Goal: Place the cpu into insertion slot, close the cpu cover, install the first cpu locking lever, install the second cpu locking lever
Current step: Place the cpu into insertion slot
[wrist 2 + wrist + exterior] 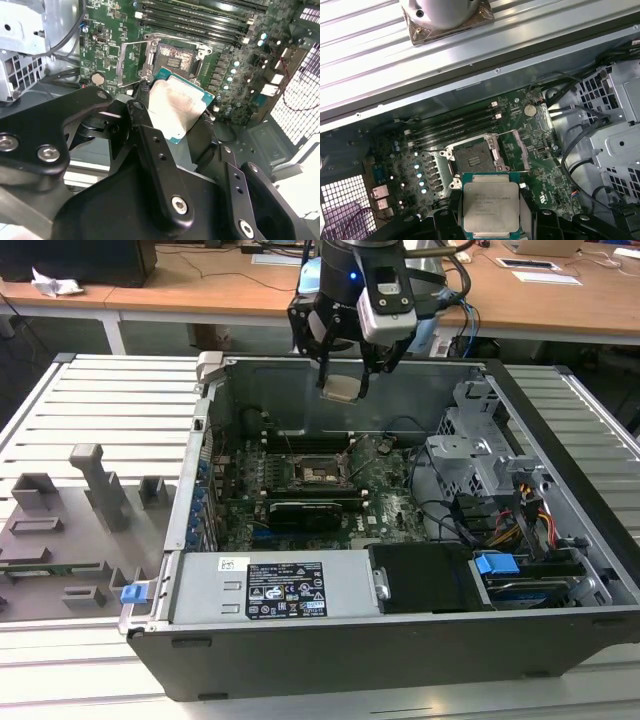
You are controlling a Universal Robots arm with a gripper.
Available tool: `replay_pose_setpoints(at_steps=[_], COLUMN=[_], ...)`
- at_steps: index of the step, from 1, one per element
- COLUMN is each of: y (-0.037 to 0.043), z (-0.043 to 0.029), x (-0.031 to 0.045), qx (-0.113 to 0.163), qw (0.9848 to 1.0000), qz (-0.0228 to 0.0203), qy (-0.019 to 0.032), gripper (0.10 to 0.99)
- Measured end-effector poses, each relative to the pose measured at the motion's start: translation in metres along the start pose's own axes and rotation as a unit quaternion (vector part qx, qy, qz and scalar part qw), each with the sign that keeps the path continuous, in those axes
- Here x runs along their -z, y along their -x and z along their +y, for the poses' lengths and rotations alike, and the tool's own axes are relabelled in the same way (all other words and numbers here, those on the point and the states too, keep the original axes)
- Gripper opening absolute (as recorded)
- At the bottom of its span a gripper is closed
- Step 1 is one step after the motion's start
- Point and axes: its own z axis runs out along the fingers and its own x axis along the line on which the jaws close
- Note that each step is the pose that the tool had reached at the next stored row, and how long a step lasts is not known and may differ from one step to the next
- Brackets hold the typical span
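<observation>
Claw (343,380) clamped on the chip (341,390) hangs over the open computer case (400,640) in the exterior view. It is well above the socket (318,472), which lies on the circuit board at the bottom of the case. The case rests on a slatted grey surface (100,400).

From the second wrist view, the chip (177,107) sits between the black fingers (150,135), its pale metal top showing and its green rim peeking out at the corners. The socket (175,60) lies beyond it, clearly apart, with its dark contact field bare and nothing seated in it.

From the first wrist view, the chip (490,207) faces the camera squarely, pinched on two opposite edges. The socket (472,157) is past the chip's far edge, not touching it, and rows of long card slots (455,125) run on the socket's other side.

By its looks the chip is light, thin and stiff, so weight should be no trouble. The smooth metal top may be slippery, and the underside and the socket's contacts are likely easy to damage. The side edges therefore seem the right place to hold it, kept level and square to the socket.
</observation>
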Motion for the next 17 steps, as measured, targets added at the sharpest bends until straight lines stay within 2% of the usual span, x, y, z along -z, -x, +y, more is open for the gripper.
replay_pose_setpoints(at_steps=[10,17], y=[0.0,0.0], z=[0.0,-0.0001], x=[-0.0003,-0.0005], qx=[-0.047,-0.082], qw=[0.9989,0.9966], qz=[-0.0042,-0.0073], qy=[0.0009,0.0016], gripper=[0.541,0.541])
